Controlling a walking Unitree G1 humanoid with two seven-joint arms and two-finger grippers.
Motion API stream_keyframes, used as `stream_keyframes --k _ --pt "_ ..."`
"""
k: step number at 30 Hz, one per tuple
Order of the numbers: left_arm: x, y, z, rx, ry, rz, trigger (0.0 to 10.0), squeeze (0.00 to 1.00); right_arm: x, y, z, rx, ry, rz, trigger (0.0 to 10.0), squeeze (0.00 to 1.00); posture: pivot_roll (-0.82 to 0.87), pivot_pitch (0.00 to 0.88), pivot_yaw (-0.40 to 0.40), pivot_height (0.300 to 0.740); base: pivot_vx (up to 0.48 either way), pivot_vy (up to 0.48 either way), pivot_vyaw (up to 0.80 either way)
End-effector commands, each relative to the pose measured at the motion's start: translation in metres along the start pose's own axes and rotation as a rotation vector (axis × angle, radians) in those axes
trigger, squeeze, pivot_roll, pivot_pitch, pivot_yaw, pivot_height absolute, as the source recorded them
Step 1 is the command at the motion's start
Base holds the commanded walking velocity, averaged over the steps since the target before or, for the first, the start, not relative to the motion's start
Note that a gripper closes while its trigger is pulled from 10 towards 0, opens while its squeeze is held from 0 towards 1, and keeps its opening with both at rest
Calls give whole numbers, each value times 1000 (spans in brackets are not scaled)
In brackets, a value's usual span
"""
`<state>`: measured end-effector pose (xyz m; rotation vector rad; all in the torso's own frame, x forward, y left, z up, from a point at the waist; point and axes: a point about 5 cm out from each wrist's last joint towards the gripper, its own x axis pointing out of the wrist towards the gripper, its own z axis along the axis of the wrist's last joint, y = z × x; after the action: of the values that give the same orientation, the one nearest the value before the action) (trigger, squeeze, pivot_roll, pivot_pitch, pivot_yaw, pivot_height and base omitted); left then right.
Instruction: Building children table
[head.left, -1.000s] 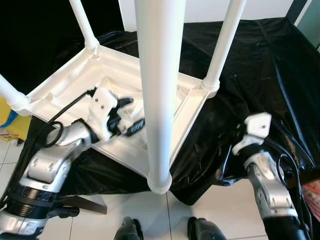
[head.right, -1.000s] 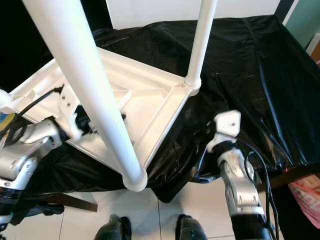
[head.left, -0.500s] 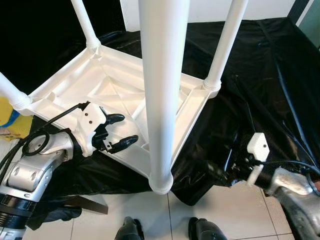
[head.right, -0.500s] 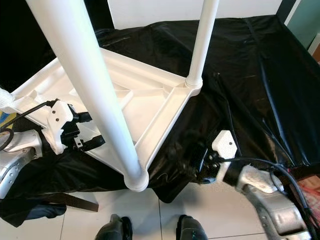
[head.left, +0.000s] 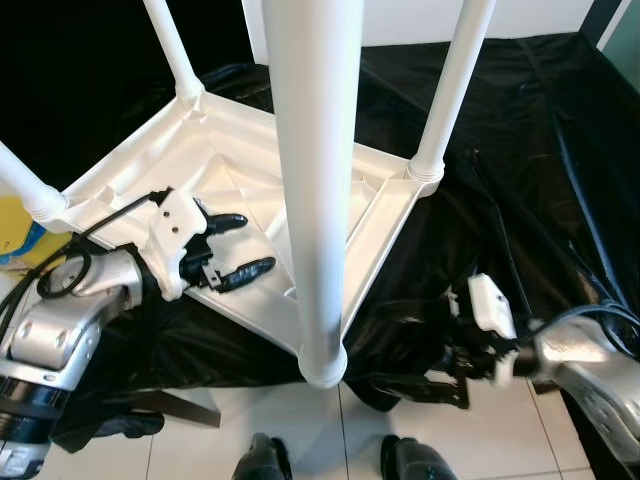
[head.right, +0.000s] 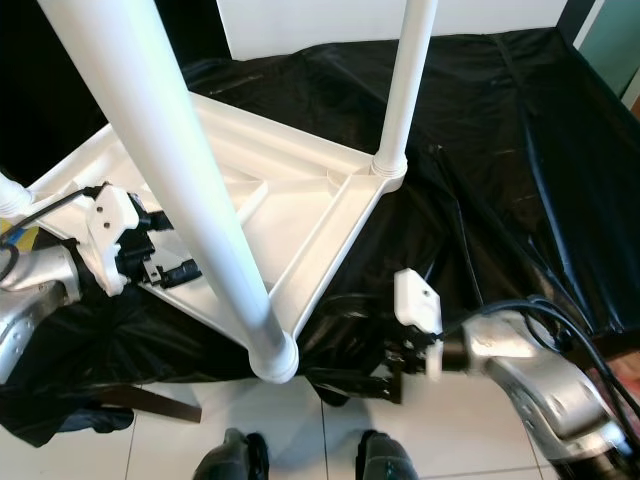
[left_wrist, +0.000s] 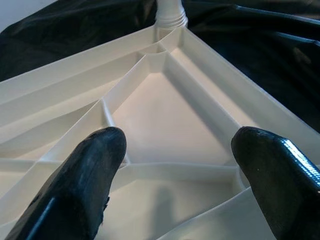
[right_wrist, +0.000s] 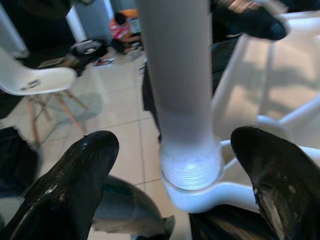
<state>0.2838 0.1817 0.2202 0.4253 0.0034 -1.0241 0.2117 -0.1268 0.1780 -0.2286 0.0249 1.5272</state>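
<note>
Left gripper (head.left: 236, 247) fingers spread over table (head.left: 240, 170) edge; near leg (head.left: 312, 200) between grippers.

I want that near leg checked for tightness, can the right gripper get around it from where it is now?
Probably yes. The right gripper is open, low beside the table's near corner, and its wrist view shows the near leg centred between its fingers with nothing between.

This looks like a lived-in room of a home with a white tiled floor (head.left: 330, 430). A black plastic sheet (head.left: 520, 130) covers the work surface, where a white children's table (head.right: 300, 190) lies upside down. Beyond stand a white shell chair on wooden legs (right_wrist: 35, 82) and scattered belongings.
</note>
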Motion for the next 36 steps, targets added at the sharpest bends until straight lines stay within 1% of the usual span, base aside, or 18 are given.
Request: stream_keyframes --k 1,2,3,5,13,15,16,19,20,21,23,24,25,26,27,32,35,36 --pt "-3 -8 -2 0 15 -177 10000 0 2 2 -2 9 8 23 10000 0 11 176 93 740 0 0 0" --pt "-4 -7 -1 3 15 -174 10000 0 9 -2 -2 1 -3 35 10000 0 20 174 93 740 0 0 0" --pt "-4 -7 -1 3 15 -174 10000 0 9 -2 -2 1 -3 35 10000 0 20 174 93 740 0 0 0" --pt "-7 -5 0 -1 18 -165 10000 0 23 -6 -2 -3 -29 59 10000 0 36 175 102 740 0 0 0" --pt "-10 -3 1 -1 26 -156 10000 0 38 -6 -4 1 -60 89 10000 0 46 170 96 740 0 0 0" --pt "-10 -3 1 -1 26 -156 10000 0 38 -6 -4 1 -60 89 10000 0 46 170 96 740 0 0 0" --pt "-9 -2 1 2 26 -152 10000 0 46 -7 -5 -5 -71 88 10000 0 45 166 95 740 0 0 0" --pt "-7 -1 2 3 22 -149 10000 0 63 -10 -6 -28 -92 47 10000 0 45 164 90 740 0 0 0" --pt "-7 -1 2 3 22 -149 10000 0 63 -10 -6 -28 -92 47 10000 0 45 164 90 740 0 0 0" --pt "-6 -1 2 2 20 -149 10000 0 71 -14 -7 -46 -106 -6 10000 0 41 164 89 740 0 0 0" --pt "-6 -2 2 2 17 -152 10000 0 77 -16 -7 -58 -114 -42 10000 0 41 164 89 740 0 0 0" --pt "-5 -2 2 0 15 -156 10000 0 80 -18 -8 -58 -118 -70 8431 0 38 164 84 740 0 0 0" --pt "-5 -3 1 -3 12 -159 10000 0 82 -19 -9 -39 -129 -98 4471 0 35 166 81 740 0 0 0" --pt "-5 -3 1 -3 12 -159 10000 0 82 -19 -9 -39 -129 -98 4471 0 35 166 81 740 0 0 0" --pt "-4 -4 1 -5 10 -161 10000 0 83 -19 -9 -29 -137 -116 0 0 31 166 82 740 0 0 0" --pt "-3 -5 0 -9 10 -162 10000 0 82 -19 -11 -19 -144 -138 0 0 27 166 83 740 0 0 0" --pt "-3 -5 -1 -10 10 -163 10000 0 78 -21 -13 -17 -140 -152 0 0 19 166 85 740 0 0 0" --pt "-2 -5 -1 -12 10 -165 10000 0 72 -24 -15 -17 -130 -170 0 0 14 166 88 740 0 0 0"
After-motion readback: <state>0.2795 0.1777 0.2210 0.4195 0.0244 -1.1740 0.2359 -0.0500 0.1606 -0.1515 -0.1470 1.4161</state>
